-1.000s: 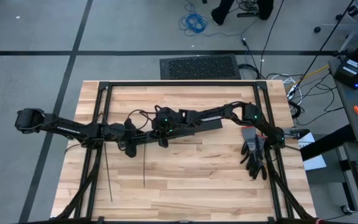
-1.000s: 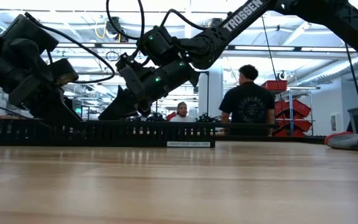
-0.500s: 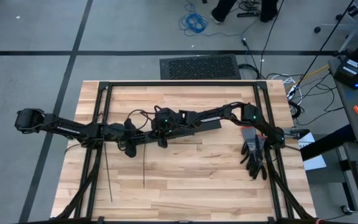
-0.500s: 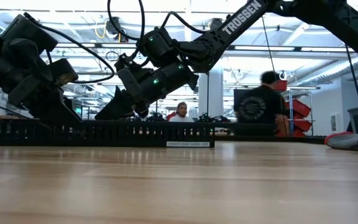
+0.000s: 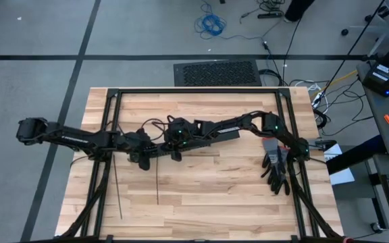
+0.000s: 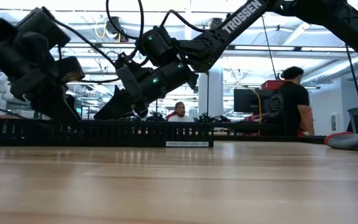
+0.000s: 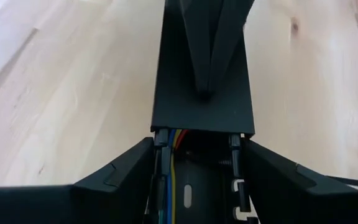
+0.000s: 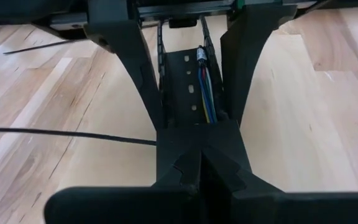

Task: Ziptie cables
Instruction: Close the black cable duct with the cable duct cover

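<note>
Near table centre, the left gripper (image 5: 142,150) and right gripper (image 5: 176,143) both meet the black slotted duct (image 5: 188,143), which lies across the wooden table (image 5: 208,196). In the left wrist view, the left fingers (image 7: 114,177) are spread wide, straddling the duct end on its outer walls. In the right wrist view, the right fingers (image 8: 126,46) are closed together at the duct. The cables (image 8: 207,93), coloured wires, lie inside the duct channel ahead of the right fingers; their ends (image 7: 171,168) also show between the left fingers. Two zipties (image 5: 157,183) lie loose on the table toward 7 o'clock from the left gripper, apart from both grippers. The left arm reaches in from 9 o'clock, the right arm from 3 o'clock. Black gloves (image 5: 277,167) lie at the table's 3 o'clock edge.
</note>
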You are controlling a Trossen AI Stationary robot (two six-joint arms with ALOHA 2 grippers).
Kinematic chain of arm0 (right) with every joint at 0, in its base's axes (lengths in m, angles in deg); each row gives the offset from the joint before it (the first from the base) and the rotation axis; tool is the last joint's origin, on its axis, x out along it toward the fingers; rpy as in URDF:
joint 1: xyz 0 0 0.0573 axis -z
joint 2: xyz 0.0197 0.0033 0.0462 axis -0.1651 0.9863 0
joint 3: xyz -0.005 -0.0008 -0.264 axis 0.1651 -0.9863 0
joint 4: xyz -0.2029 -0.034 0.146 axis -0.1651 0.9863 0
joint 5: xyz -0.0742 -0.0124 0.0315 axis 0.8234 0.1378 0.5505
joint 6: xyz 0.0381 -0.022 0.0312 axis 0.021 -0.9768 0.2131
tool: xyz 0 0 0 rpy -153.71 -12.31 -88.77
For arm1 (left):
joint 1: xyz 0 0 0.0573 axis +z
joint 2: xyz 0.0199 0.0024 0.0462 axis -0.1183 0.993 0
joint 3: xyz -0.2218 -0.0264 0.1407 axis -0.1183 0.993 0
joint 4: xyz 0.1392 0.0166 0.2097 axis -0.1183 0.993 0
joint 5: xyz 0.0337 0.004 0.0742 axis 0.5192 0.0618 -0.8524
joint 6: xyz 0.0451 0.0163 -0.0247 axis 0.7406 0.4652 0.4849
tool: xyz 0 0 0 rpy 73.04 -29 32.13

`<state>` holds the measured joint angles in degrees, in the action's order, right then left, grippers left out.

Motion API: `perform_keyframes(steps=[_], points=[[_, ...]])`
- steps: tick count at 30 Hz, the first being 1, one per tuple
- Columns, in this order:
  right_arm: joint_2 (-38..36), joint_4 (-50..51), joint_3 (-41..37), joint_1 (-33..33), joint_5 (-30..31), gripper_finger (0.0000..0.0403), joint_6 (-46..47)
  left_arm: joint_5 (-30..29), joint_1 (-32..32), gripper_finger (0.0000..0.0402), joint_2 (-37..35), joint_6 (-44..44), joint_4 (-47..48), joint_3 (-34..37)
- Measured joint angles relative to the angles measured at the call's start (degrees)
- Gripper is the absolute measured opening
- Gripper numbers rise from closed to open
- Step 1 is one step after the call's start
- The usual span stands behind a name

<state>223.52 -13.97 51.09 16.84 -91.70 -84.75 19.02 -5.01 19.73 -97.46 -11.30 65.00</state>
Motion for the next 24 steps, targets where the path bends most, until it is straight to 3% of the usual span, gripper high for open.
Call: perform_keyframes(steps=[8,19,24], points=[[-2.66,1.88,-0.36,0.0,0.02,0.0016,-2.86,0.08,-0.04,0.0226,-0.08,3.15,9.5,-6.61],[-10.1,9.79,-0.35,0.0,0.21,0.0131,-7.73,-0.3,-0.04,0.0226,-0.15,4.28,9.64,-8.7],[-15.75,18.7,-0.24,0.0,8.07,0.0151,-8.38,-1.57,-0.04,0.0226,-0.79,3.26,22.43,-16.85]])
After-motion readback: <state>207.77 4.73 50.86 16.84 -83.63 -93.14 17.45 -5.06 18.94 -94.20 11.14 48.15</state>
